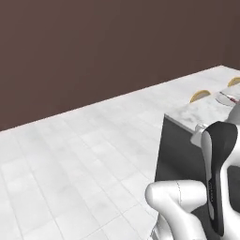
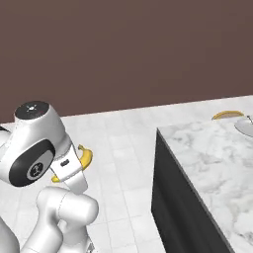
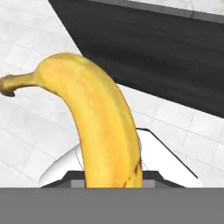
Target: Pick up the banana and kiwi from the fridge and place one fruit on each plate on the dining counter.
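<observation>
Banana (image 3: pixel 103 127) sits clamped in my hand (image 3: pixel 111 181), rising from between the fingers with its stem curving away over pale floor tiles (image 1: pixel 70 164). Marble tabletop (image 2: pixel 207 163) on a dark base lies ahead to the right, with a plate (image 2: pixel 245 126) at its far edge. Brown wall (image 1: pixel 93 47) behind.

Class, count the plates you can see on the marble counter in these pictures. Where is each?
1: a plate at the dining counter's far end. Others may lie out of frame.

Your arm is folded low over the base, its end effector (image 2: pixel 74 165) clamped on the banana (image 3: pixel 103 127).
</observation>
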Robot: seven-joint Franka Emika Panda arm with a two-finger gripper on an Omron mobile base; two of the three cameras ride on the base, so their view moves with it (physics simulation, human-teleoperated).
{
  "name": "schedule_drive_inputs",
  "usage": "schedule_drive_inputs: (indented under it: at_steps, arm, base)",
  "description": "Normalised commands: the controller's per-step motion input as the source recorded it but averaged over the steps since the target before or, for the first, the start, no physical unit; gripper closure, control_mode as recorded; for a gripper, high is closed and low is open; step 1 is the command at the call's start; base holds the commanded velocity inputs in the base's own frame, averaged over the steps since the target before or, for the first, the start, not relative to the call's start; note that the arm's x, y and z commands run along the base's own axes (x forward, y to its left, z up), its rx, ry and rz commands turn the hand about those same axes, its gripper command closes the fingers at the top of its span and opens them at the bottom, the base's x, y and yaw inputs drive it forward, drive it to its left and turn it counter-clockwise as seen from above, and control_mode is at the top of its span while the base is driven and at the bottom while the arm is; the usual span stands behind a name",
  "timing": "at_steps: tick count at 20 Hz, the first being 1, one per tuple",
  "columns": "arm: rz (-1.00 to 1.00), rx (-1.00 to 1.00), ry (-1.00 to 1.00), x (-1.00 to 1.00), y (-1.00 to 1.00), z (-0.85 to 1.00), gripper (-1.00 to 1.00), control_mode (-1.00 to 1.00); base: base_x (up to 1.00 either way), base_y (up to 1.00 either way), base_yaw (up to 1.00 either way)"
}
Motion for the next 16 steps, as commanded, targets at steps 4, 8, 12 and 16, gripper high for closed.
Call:
schedule_drive_inputs:
  at_steps: [4,8,12,16]
  arm:
    - [0.00,0.00,0.00,0.00,0.00,0.00,1.00,1.00]
    - [0.00,0.00,0.00,0.00,0.00,0.00,1.00,1.00]
    - [0.00,0.00,0.00,0.00,0.00,0.00,1.00,1.00]
    - [0.00,0.00,0.00,0.00,0.00,0.00,1.00,1.00]
  base:
    - [0.69,0.94,-0.53]
    - [0.75,1.00,-0.48]
    - [0.80,0.93,-0.51]
    - [0.75,0.89,-0.54]
